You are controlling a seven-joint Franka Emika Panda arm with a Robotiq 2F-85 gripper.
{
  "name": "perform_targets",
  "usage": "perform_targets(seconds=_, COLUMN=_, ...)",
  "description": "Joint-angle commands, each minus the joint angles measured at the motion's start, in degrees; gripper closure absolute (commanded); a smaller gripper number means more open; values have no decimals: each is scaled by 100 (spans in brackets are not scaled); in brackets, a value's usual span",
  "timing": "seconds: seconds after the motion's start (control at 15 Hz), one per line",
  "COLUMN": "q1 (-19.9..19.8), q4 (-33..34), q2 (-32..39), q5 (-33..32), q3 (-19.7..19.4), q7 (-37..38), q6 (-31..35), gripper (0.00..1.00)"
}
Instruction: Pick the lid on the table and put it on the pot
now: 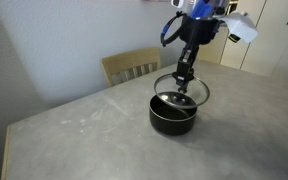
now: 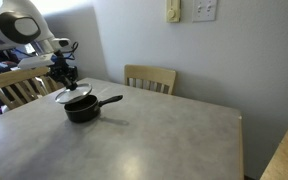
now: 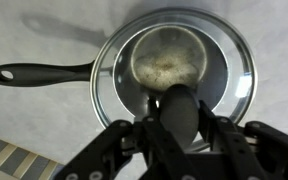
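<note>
Clamped on the small black knob, the dark claw (image 3: 179, 110) holds the round clear glass lid (image 3: 234, 70), metal-rimmed, just above the shallow black saucepan (image 1: 172, 118) (its long straight handle (image 3: 34, 73) points left in the wrist view). Beneath lies the light grey stone-look table (image 1: 84, 130), faintly scuffed, with a wooden chair (image 1: 129, 66) against the pale wall (image 1: 54, 40).

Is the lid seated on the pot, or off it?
Off: the gripper holds the round clear glass lid above the small black saucepan, its rim offset sideways, not seated.
</note>
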Motion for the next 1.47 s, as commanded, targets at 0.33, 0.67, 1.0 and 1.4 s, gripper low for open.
perform_targets(seconds=0.33, q1=-37, q4=213, q2=430, q5=63, q3=49, q7=-138, q6=318, gripper=85)
perform_targets(seconds=0.67, q1=-59, q4=423, q2=626, q5=91, q3=44, q7=-224, q6=412, gripper=85)
perform_targets(seconds=1.0, q1=7, q4=550, q2=664, q5=-7, q3=-50, q7=-21, q6=153, gripper=85)
perform_targets(seconds=1.4, q1=-22, q4=584, q2=659, q5=153, q3=-12, q7=-8, q6=-45, gripper=85)
